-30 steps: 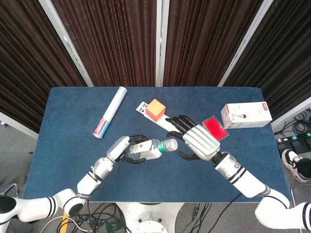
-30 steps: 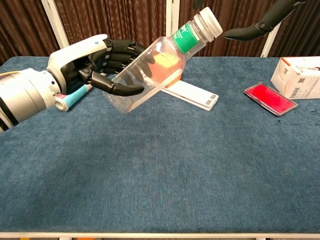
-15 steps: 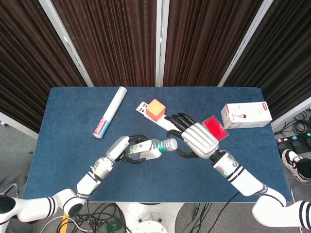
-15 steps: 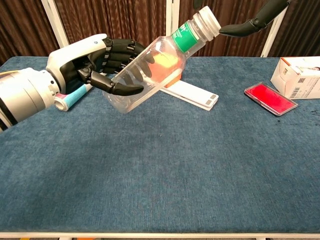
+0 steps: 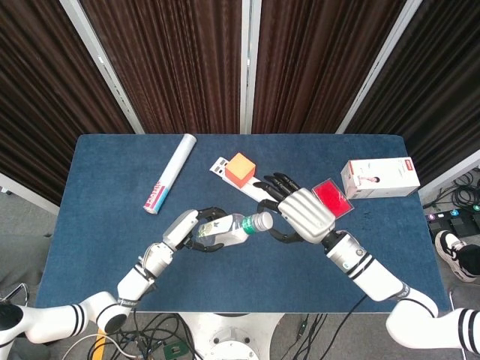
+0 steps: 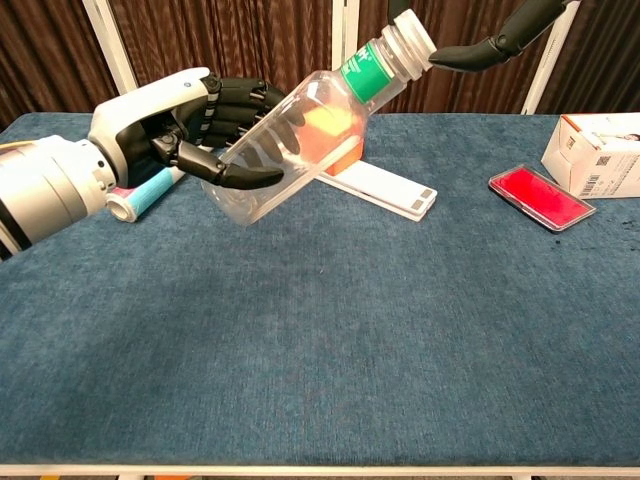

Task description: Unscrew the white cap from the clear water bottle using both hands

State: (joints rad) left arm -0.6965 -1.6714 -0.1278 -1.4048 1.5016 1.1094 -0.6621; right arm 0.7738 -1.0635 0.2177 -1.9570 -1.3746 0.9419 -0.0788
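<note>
Dark pleated curtains with pale vertical posts close off the scene behind a blue cloth-covered table (image 5: 105, 225). Left hand (image 6: 165, 125): dark fingers (image 6: 235, 178) wrapped around the lower body of the clear water bottle (image 6: 295, 140), which it holds above the table near the front centre, tilted with its neck pointing up and toward the right hand. Through the clear wall an orange tint shows; a green label band sits just below the neck. White cap (image 6: 411, 32): on the bottle's neck, at the raised end.

Right hand (image 5: 300, 214): white back turned upward, fingers (image 5: 271, 185) apart and holding nothing. In the head view it lies just beside the cap; in the chest view one dark fingertip reaches to the cap's edge, and whether it touches cannot be told.

Other items on the table: a white tube (image 5: 170, 182) with a pink and blue printed end, lying toward the far left; an orange block (image 5: 240, 169) resting on a flat white strip (image 6: 385, 188) behind the bottle; a flat red card (image 6: 541, 197) near the right hand; a white carton (image 5: 380, 177) at the far right edge. Cables lie on the floor below the table's front edge.
</note>
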